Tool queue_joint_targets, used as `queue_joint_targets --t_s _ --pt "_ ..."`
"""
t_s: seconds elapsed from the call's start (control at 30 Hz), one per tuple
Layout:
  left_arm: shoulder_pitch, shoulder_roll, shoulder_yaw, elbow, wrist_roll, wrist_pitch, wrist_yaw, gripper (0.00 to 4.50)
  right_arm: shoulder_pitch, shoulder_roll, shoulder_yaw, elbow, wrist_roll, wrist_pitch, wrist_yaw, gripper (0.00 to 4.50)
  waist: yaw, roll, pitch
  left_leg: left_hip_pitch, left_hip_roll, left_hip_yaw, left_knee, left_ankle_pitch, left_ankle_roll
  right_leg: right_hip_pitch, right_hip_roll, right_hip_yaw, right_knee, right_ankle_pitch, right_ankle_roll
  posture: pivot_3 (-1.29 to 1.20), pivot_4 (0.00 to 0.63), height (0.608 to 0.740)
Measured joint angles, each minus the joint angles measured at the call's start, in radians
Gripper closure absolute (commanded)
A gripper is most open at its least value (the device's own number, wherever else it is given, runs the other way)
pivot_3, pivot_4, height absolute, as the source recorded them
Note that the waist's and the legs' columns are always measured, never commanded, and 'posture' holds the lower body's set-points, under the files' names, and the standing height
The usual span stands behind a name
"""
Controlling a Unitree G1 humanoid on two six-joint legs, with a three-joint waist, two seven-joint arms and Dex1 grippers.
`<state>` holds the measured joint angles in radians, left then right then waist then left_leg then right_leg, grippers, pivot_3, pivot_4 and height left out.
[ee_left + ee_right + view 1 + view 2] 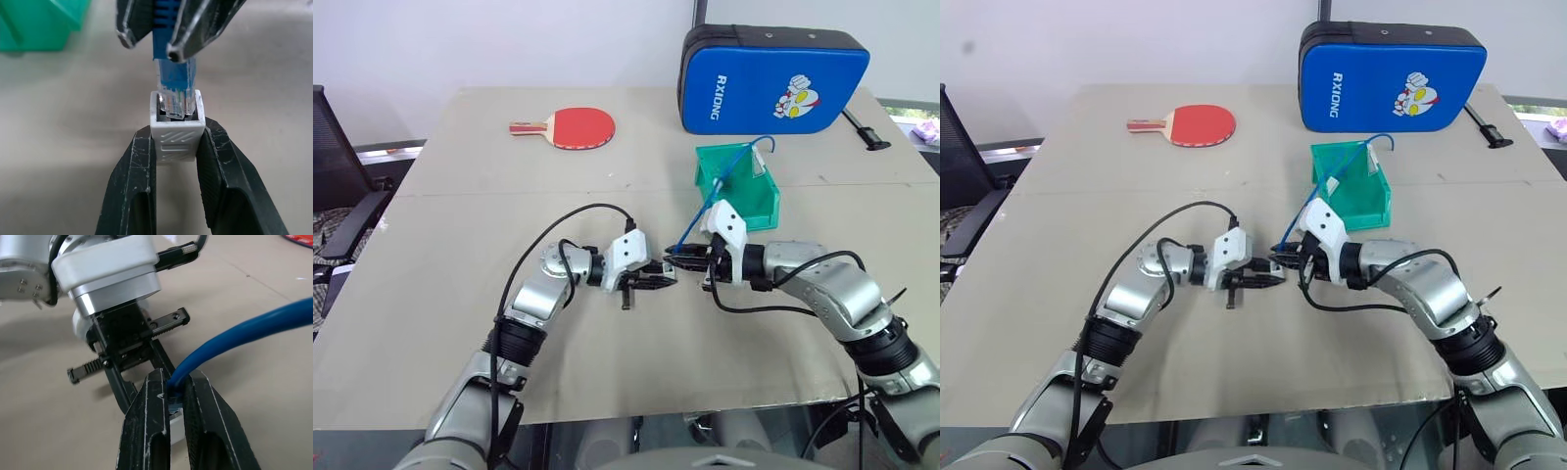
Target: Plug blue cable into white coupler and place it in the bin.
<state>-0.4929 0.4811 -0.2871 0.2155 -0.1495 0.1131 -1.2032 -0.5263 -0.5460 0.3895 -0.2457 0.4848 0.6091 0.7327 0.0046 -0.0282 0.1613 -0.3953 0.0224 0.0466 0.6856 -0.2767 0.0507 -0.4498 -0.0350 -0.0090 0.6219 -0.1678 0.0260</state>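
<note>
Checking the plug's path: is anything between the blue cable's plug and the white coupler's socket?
Nothing. In the left wrist view the blue cable has its clear plug tip already at the white coupler socket mouth, not fully seated.

blue cable (pixel 173 81) plug tip visible at white coupler (pixel 177 137) mouth, bin (pixel 39 24) cut off

The two grippers meet nose to nose at table centre, left gripper (pixel 661 279) and right gripper (pixel 693 257), leaving no gap between them. At 1 o'clock from them, just beside, the bin (pixel 740 186) sits clear of the way, and the cable (pixel 710 201) arcs from it to the right gripper. Farther at 1 o'clock stands the case (pixel 773 83); at 11 o'clock the paddle (pixel 573 127). From 6 to 10 o'clock the table (pixel 440 255) lies open.
</note>
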Motion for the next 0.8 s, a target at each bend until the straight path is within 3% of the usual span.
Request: queue_joint_targets --t_s 0.37,0.8 --pt "0.004 0.003 -0.011 0.013 0.018 -0.026 -0.008 3.97 -0.058 -0.036 0.062 0.032 -0.164 -0.059 0.175 4.50 0.003 0.000 0.000 0.001 0.000 0.000 0.000 0.000 0.000 0.000 0.000 0.000 0.001 0.000 0.000 0.00 0.150 0.731" --pt "0.004 -0.005 -0.013 0.015 0.042 -0.033 0.001 3.97 -0.162 0.003 0.147 0.091 -0.308 -0.045 0.268 4.50 0.006 0.001 -0.003 0.004 0.000 0.001 0.000 0.000 0.000 0.002 0.000 0.001 0.003 0.000 -0.001 0.00 0.150 0.731"
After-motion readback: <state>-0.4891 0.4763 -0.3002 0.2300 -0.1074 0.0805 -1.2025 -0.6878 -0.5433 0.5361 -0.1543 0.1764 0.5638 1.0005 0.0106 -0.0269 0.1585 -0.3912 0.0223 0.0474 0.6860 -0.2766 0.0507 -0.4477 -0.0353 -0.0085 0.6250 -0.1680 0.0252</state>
